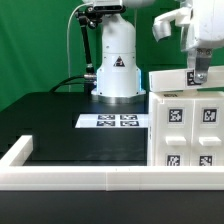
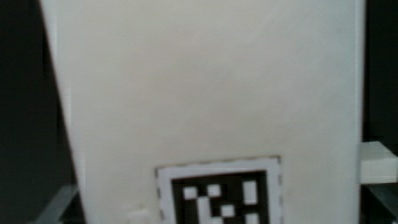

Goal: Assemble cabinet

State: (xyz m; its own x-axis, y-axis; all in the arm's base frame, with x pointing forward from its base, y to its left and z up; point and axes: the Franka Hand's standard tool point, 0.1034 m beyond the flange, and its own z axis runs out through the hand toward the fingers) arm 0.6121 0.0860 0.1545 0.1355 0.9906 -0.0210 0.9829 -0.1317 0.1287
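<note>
One pincer (image 1: 200,78) is hovering at the top edge of the white cabinet (image 1: 185,125), which is standing directly beneath it; its jaws are gripping a tagged white panel. The tagged white panel (image 2: 196,90) is filling the wrist view, between the pincer's jaws. The marker board (image 1: 108,121) is lying well apart from it, toward the exterior view's left.

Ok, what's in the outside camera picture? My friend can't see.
The robot's gripper is at the top of tagged white cabinet parts, on the exterior view's right. A marker board lies on the black table, with a white rail in front.
</note>
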